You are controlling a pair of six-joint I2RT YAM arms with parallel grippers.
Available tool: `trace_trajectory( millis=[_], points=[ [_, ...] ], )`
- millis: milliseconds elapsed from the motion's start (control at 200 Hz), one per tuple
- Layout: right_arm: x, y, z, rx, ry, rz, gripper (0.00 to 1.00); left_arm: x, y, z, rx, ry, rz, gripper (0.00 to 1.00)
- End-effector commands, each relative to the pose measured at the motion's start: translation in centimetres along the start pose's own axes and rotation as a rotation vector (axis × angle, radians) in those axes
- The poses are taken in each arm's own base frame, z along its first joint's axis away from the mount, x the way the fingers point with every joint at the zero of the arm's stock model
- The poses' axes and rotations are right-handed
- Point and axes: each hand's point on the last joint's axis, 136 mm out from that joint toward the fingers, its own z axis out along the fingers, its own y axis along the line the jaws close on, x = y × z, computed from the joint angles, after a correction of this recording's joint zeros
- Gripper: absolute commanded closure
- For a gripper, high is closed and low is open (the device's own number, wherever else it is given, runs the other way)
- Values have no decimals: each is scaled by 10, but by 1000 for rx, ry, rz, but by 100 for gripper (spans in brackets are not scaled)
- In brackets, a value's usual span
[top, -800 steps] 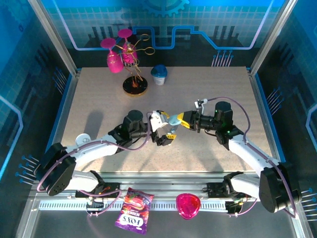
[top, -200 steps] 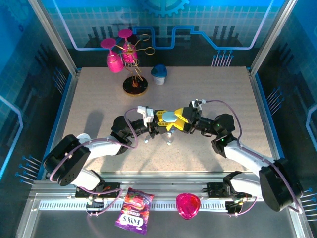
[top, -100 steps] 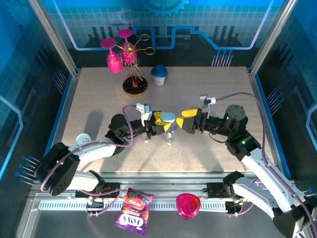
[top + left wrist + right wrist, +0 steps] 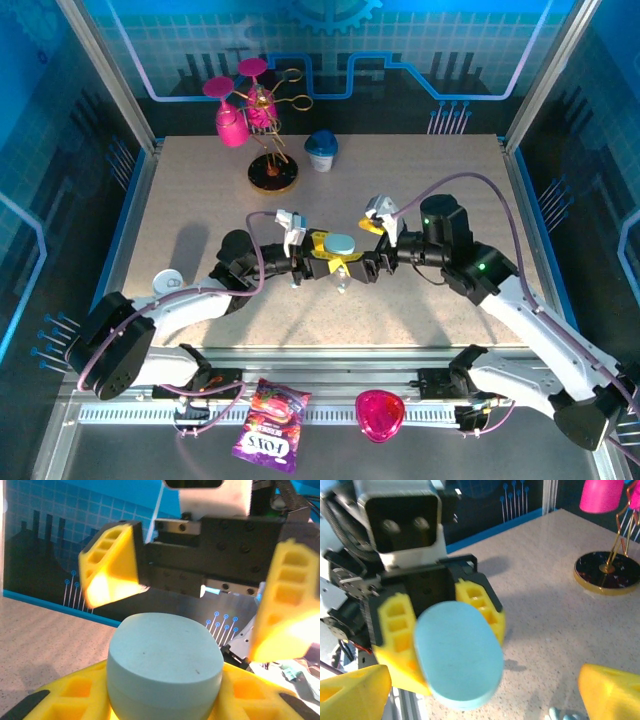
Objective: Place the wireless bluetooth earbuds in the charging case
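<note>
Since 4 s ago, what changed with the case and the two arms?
The right gripper let go of the charging case, backed off to the right, then swung back in; its jaws now stand open, facing the case. The left gripper took over the case above the table, in almost the same spot. The cup rack and the blue-lidded cup stayed put.

The one legible marking stands on the purple snack bag (image 4: 270, 425) lying against the metal rail (image 4: 130, 412) at the bottom of the top view. It is a row of bold white capitals, upside down from this camera, that seem to read "TOTS" (the first letter might equally be an L). The bag's finer print is too small to read.
</note>
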Motion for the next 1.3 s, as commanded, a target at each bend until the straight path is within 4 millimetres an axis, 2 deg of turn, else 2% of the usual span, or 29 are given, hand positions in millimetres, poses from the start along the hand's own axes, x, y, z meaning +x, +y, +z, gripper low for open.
trace_trajectory(
  millis=[0,355,956,1041,1201,1296],
  points=[
    [-9,-5,-5,51,-7,-36,4,-19,-18,-2,64,-25,32,77],
    [-22,-24,-11,161,-42,32,5,-15,-29,-3,112,-5,44,77],
    [-37,-33,-24,209,-86,61,5,-8,-30,-5,115,2,74,77],
    [-40,-25,-26,177,-111,35,4,-6,-29,-5,108,3,78,77],
    [-54,5,-36,35,-213,5,0,-1,-18,-8,61,0,89,77],
    [-60,6,-45,33,-281,41,0,-2,-11,-12,30,-15,93,77]
  ],
)
